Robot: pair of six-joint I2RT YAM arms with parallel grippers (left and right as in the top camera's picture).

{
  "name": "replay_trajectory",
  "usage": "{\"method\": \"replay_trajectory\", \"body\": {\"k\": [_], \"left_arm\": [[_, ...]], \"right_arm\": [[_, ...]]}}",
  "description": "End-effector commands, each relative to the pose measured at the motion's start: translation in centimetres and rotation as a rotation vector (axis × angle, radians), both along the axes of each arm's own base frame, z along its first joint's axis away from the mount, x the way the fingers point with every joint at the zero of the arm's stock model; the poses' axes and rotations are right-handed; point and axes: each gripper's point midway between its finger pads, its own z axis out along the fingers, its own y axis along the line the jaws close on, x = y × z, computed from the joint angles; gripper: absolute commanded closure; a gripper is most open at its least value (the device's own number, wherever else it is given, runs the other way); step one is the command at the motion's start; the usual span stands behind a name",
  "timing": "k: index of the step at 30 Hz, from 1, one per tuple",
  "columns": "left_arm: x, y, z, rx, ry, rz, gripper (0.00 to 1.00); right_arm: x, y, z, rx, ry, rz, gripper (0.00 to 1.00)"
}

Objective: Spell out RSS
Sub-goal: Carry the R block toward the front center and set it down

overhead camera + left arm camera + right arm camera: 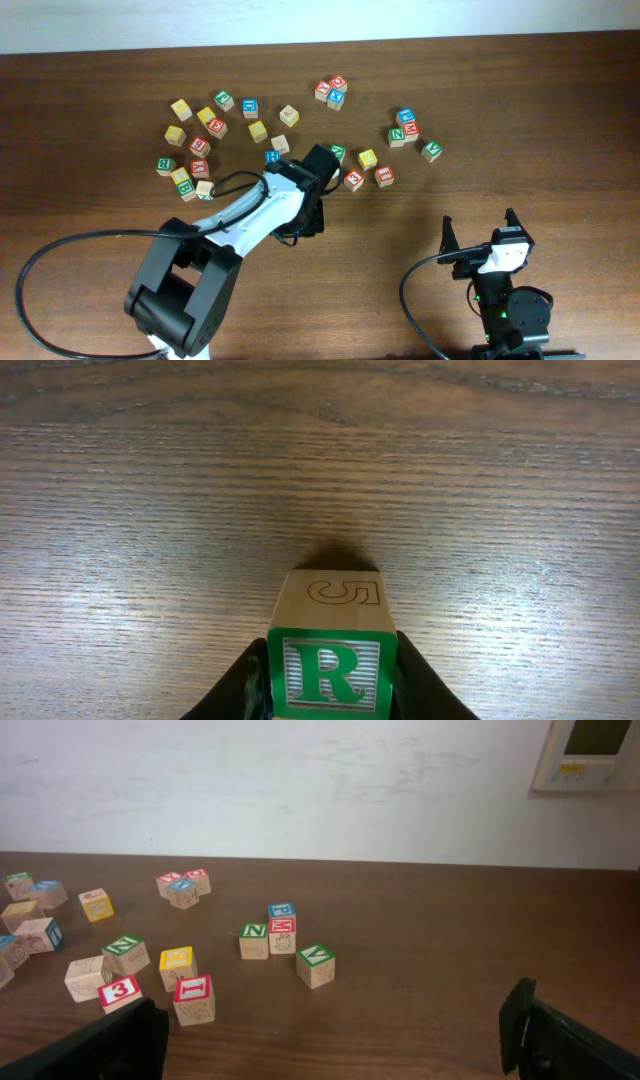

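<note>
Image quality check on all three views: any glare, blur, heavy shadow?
Overhead: even light, sharp, no glare on the table. Left wrist: R block crisp, a dark shadow just beyond it, mild sheen on the wood at left. Right wrist: scattered blocks in focus; the right fingers in the bottom corners are dark, detail lost; wall bright, not blown out.

Setting: robotics lab or test room. Evidence: dark brown wood-grain table (560,100) carrying a black-and-white robot arm (250,215); behind the table, a scuffed plain white wall (300,780) with a beige wall-mounted panel (590,755).
</note>
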Motion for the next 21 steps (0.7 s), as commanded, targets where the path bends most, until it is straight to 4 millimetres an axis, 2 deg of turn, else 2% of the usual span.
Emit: {"method": "replay_trajectory", "body": {"k": [1, 3, 8, 11, 12, 13, 18, 19, 21], "left_arm": [[-0.4, -0.1, 0.2, -0.013, 0.007, -0.014, 0.66], [-0.4, -0.2, 0.2, -0.013, 0.007, -0.014, 0.62], [-0.4, -0.1, 0.2, -0.013, 0.007, -0.014, 0.6], [-0.2, -0.1, 0.2, -0.011, 0.002, -0.014, 0.51], [-0.1, -0.2, 0.3, -0.01, -0.003, -0.015, 0.43], [0.1, -0.1, 0.5, -0.009, -0.01, -0.013, 0.0], [2.0, -0.3, 2.5, -0.03, -0.041, 0.012, 0.01], [2.4, -0.3, 3.3, -0.032, -0.044, 0.019, 0.01], [3.8, -0.4, 6.0, -0.046, -0.067, 0.033, 0.01]], "right_arm": [[0.0, -0.4, -0.2, 0.011, 0.003, -0.019, 0.02], [0.0, -0.4, -0.2, 0.011, 0.003, -0.019, 0.02], [0.0, -0.4, -0.2, 0.011, 0.003, -0.019, 0.02], [0.0, -0.4, -0.2, 0.011, 0.003, -0.019, 0.02], [0.0, -0.4, -0.2, 0.011, 0.003, -0.019, 0.02], [0.0, -0.4, -0.2, 0.011, 0.003, -0.019, 0.02], [0.0, -0.4, -0.2, 0.011, 0.003, -0.019, 0.02], [0.0, -0.4, -0.2, 0.011, 0.003, -0.019, 0.02], [0.0, -0.4, -0.2, 0.011, 0.003, -0.019, 0.02]]}}
